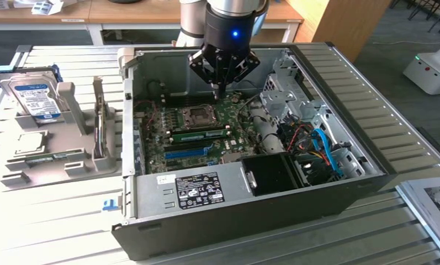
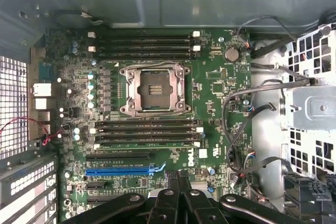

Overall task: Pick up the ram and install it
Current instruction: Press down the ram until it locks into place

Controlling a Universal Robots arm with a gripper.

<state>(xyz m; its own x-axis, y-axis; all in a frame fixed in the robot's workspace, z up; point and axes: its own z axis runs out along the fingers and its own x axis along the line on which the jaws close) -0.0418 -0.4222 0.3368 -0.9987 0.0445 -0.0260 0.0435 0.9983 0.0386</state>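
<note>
Pressed together and empty, the gripper point(image 1: 218, 95) hangs over the motherboard point(image 2: 220, 87); just below it a green ram stick point(image 1: 199, 134) already sits in its slot.

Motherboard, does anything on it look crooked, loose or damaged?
Nothing stands out. The memory stick lies straight and level beside the empty processor socket, and the motherboard shows no visible damage.

ram point(image 1: 199, 134) in motherboard point(image 1: 177, 144) slot, inside computer case point(image 1: 338, 187), below tool point(image 1: 220, 91)
</note>
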